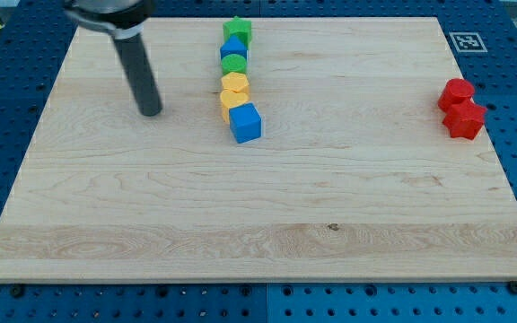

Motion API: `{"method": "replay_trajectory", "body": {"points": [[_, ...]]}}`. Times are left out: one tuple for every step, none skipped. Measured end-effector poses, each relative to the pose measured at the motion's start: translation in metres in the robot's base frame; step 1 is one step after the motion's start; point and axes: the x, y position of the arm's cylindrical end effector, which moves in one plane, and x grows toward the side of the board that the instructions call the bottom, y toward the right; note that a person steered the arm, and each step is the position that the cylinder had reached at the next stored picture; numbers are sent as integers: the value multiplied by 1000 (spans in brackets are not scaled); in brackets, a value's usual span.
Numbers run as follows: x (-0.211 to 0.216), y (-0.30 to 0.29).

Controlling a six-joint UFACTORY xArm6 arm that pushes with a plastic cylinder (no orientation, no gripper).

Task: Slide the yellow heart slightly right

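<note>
While my tip (151, 111) rests on the board (258, 215), it touches nothing and holds nothing; it is just a rod, so nothing opens or shuts. It sits well to the view's left of a line of blocks. That line runs down from the green star (238, 31), the small blue block (233, 48), the green block (234, 64), two yellow blocks, to the blue cube (246, 123). I think the yellow heart (233, 99) is the lower yellow one, under the yellow block (235, 83), touching the cube. Two red blocks (460, 109) sit far right. I am still at the reaching step. Next I should bring my tip up level with the heart's left side, then push gently right.
</note>
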Motion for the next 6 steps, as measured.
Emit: {"method": "replay_trajectory", "body": {"points": [[1, 40], [0, 77], [0, 112], [0, 144], [0, 193], [1, 219]]}}
